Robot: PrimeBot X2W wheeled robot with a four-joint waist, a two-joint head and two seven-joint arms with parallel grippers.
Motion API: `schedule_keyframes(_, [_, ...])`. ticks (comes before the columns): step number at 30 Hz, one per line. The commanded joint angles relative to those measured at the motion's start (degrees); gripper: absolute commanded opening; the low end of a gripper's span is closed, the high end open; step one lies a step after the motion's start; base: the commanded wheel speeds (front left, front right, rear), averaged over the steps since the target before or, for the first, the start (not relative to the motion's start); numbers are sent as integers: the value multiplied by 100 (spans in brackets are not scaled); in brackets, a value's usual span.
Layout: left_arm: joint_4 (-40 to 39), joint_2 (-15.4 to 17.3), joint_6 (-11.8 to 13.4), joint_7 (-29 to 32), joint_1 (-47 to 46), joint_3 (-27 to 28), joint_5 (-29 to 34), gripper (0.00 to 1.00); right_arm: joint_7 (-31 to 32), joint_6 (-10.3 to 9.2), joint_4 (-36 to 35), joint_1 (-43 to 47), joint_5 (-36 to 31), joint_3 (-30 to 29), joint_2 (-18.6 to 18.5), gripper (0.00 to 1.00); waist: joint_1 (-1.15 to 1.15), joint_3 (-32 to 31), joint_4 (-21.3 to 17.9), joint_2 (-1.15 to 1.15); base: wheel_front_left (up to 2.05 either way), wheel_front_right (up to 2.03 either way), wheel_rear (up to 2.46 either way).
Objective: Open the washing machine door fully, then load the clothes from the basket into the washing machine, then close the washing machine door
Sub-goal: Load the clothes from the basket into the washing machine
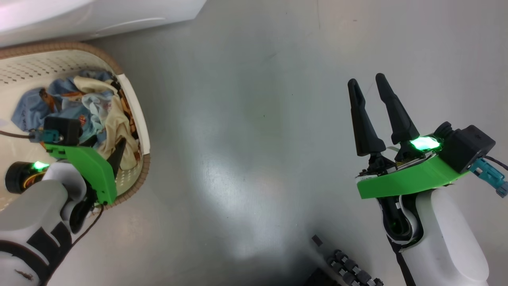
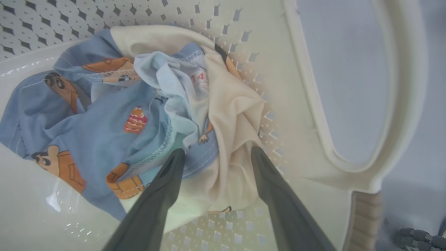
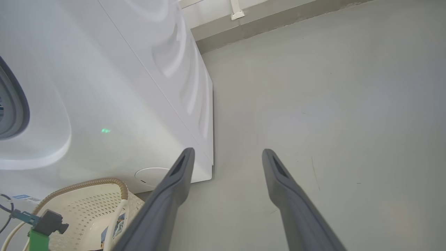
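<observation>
One basket point(image 1: 137, 107) on the floor point(image 1: 246, 139), just beside the front of the one washer point(image 3: 122, 87). Basket walls are perforated, with a brown woven rim on top.

The clothes point(image 2: 104, 139) are all in the basket, in one heap bunched against the wall by the handle hole point(image 2: 348, 87). I can't split the heap into separate garments. I count three kinds of cloth: blue with orange cartoon patches, pale blue-white, and cream. At least five orange patches show in the left wrist view.

Left gripper point(image 2: 216, 153) is down inside the basket, tips just above the heap. Its two fingers point(image 2: 156, 198) are spread, with a fold of cream and blue cloth below them, and they aren't squeezing it. In the head view one of those fingers shows dark against the cream cloth.

Right gripper point(image 1: 366, 80) hangs over bare floor, well apart from the basket. Two fingers, spread, nothing between them. The right wrist view shows the same gap.

Washer in the right wrist view: white front and side, one grey ring point(image 3: 15, 104) at the frame's left edge, one round flap point(image 3: 153, 174) low on the front, one blue sticker point(image 3: 22, 198) near the basket rim.

One row of black rollers point(image 1: 351, 270) at the bottom edge of the head view.
</observation>
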Motion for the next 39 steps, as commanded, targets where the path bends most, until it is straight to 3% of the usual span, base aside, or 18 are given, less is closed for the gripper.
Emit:
schedule_keyframes(1, [-59,215,-9,-13,-67,3,-100,100,-27,9,-155,129,-9,156,38,100,0,28,-16,0,0,0,0])
schedule_keyframes(8, [-89,269,-9,20,-185,-391,-525,100,-27,9,-210,138,-37,227,43,100,0,107,-64,0,0,0,0])
schedule_keyframes(10, [-97,273,-9,37,-211,-453,-603,41,-27,9,-230,143,-48,230,37,100,0,123,-70,0,0,0,0])
schedule_keyframes(11, [-101,277,-9,40,-222,-478,-631,1,-27,9,-240,146,-54,228,30,100,0,127,-71,0,0,0,0])
schedule_keyframes(19, [-108,239,-9,-45,-239,-579,-849,0,-27,9,-246,185,-92,166,-18,100,0,34,-9,0,0,0,0])
schedule_keyframes(28, [76,115,-9,-616,-101,-523,-1329,0,-27,9,-187,222,-110,67,-43,100,0,-363,253,0,0,0,0])
schedule_keyframes(35, [74,93,-9,-793,186,-220,-1545,0,-27,9,-100,323,-98,-14,-151,100,0,-872,534,0,0,0,0])
schedule_keyframes(39, [-13,70,-9,-799,350,444,-1277,0,-27,9,-45,420,-93,-70,-235,100,0,-1195,712,0,0,0,0])
